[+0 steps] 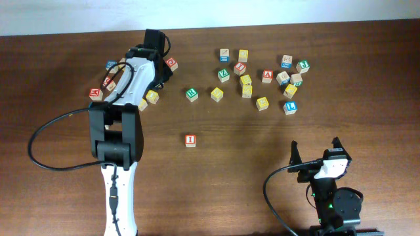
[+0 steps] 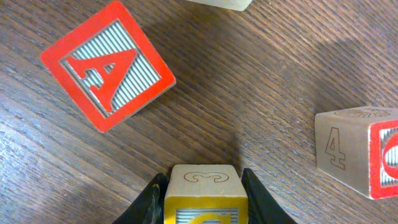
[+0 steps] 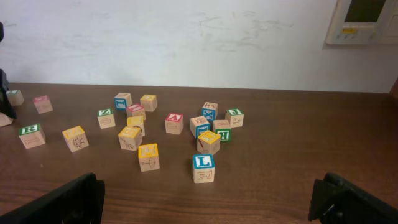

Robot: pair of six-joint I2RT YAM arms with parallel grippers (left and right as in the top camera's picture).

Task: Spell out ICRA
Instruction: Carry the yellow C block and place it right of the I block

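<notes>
My left gripper [image 2: 203, 180] is shut on a yellow block [image 2: 202, 190] that rests on the table; only the top of its curved letter shows. A red A block [image 2: 107, 65] lies beyond it to the left. A block with a 4 and a red face [image 2: 357, 152] lies to the right. In the overhead view the left arm covers its gripper [image 1: 149, 62] among the left group of blocks. A red I block [image 1: 191, 139] stands alone mid-table. Another red A block [image 1: 267, 76] sits in the right group, and a green R block [image 1: 191, 94] sits between the groups. My right gripper [image 1: 315, 152] [image 3: 211, 202] is open and empty near the front edge.
Several loose blocks lie at the back right, among them a blue L block [image 1: 291, 107] [image 3: 203, 167] and a yellow block [image 1: 217, 94]. More blocks lie round the left arm, such as a red one [image 1: 96, 94]. A wall [image 3: 199, 37] rises behind the table.
</notes>
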